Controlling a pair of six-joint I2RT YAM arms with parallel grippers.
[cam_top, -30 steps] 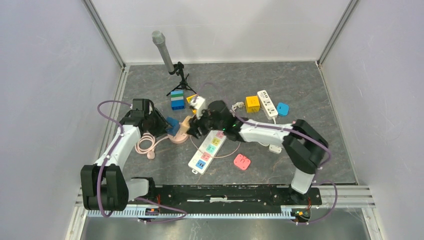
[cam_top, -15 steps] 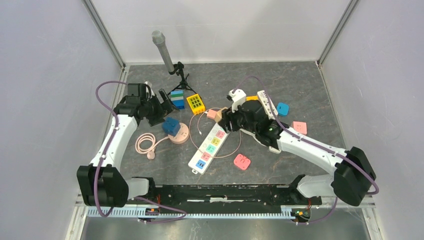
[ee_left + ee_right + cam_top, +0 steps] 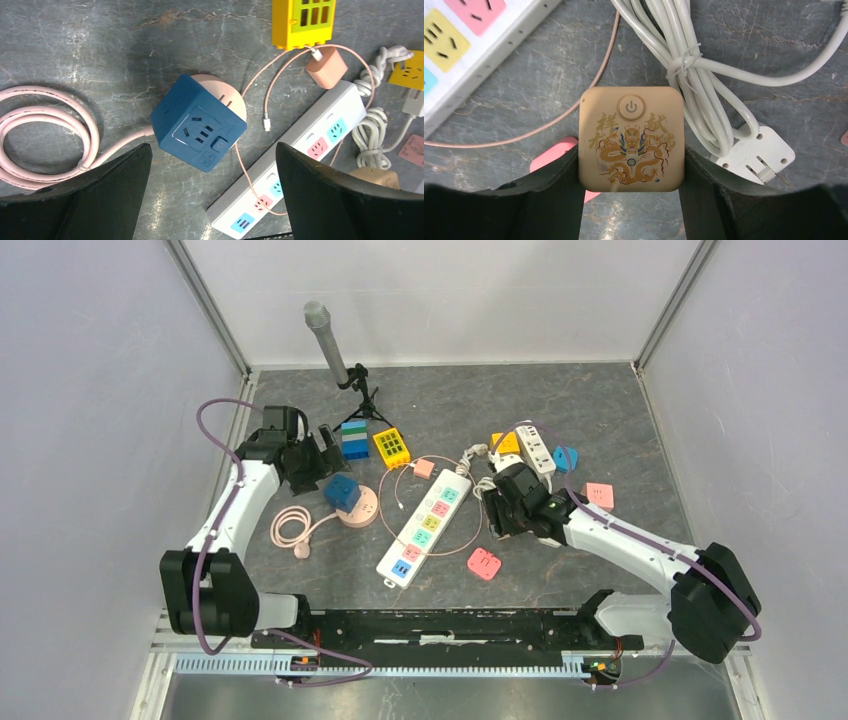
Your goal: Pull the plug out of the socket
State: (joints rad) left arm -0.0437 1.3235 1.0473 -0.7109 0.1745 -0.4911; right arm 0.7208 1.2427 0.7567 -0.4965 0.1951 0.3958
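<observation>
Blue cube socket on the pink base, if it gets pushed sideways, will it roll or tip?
Probably no rolling: the blue cube has flat faces. It sits on the round pink base, so a push likely drags both or tips it. The coiled pink cord looks floppy and should just trail.

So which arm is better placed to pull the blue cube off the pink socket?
Left. The left gripper is open, with the blue cube on the pink socket framed between its fingers. The right gripper is shut on the tan plug, beyond the strip.
</observation>
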